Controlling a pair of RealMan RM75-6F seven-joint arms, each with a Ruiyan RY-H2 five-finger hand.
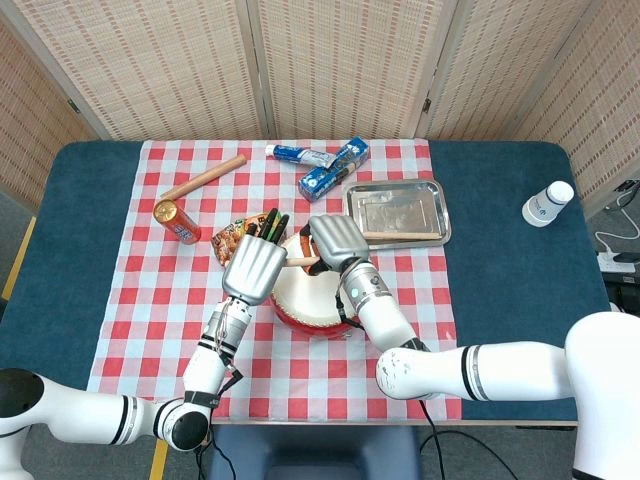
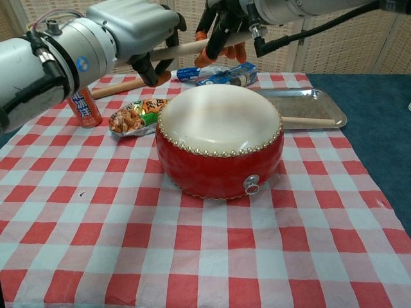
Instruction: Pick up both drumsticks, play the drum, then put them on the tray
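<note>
The red drum [image 1: 300, 305] [image 2: 218, 144] with its white skin stands mid-cloth. Above its far edge a wooden drumstick [image 2: 186, 48] [image 1: 298, 261] hangs almost level, spanning both hands. My right hand [image 1: 335, 240] [image 2: 231, 22] holds its far part with fingers curled round it. My left hand [image 1: 252, 268] [image 2: 135, 29] has its fingers stretched out, and the stick's near end lies against it. A second drumstick [image 1: 400, 236] [image 2: 308, 120] lies along the near side of the metal tray [image 1: 440, 205] [image 2: 324, 102], to the right of the drum.
A snack bag [image 1: 238, 230] [image 2: 131, 117] and an orange can [image 1: 177, 221] [image 2: 83, 106] sit left of the drum. A thick wooden rod [image 1: 203, 177], a toothpaste tube [image 1: 300, 154] and a blue box [image 1: 333, 168] lie behind. A white bottle [image 1: 547, 204] stands far right.
</note>
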